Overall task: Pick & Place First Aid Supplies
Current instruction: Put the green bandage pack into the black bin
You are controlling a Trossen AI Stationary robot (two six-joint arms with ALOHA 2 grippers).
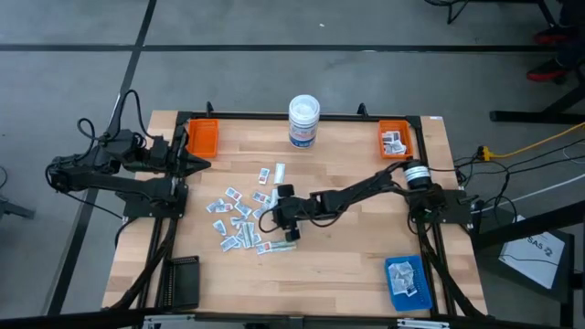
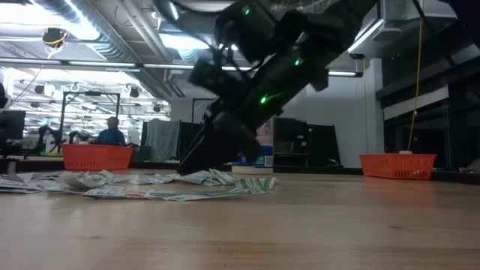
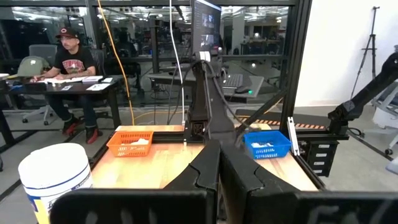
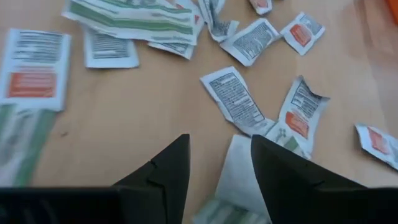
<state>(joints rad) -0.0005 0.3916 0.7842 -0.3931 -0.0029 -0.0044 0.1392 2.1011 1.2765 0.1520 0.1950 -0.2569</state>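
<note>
reaching over the middle of the wooden surface (image 1: 347, 247), the right gripper (image 1: 277, 212) low above the scattered packets (image 1: 239, 217), at about 9 o'clock from its own base. jaws apart, one dark finger (image 4: 163, 171) on each side of a white packet (image 4: 241, 171) lying flat on the wood, not closed on it. spread around: more small white packets with orange or dark print, and long pale green strips (image 4: 134, 15) at one edge of the pile. seen from the low camera, the pile (image 2: 142, 184) flat on the surface under the dark arm.

resting at the 9 o'clock edge of the surface, the left gripper (image 1: 196, 163), beside an orange tray (image 1: 202, 137) at the 11 o'clock corner; jaws together, tips touching. another orange tray (image 1: 397, 139) at 1 o'clock with a few packets inside, a blue tray (image 1: 408, 279) at 5 o'clock also holding packets. standing at 12 o'clock, a white tub (image 1: 304, 121) with blue label. beyond the surface, a person (image 3: 69, 65) seated at a desk.
</note>
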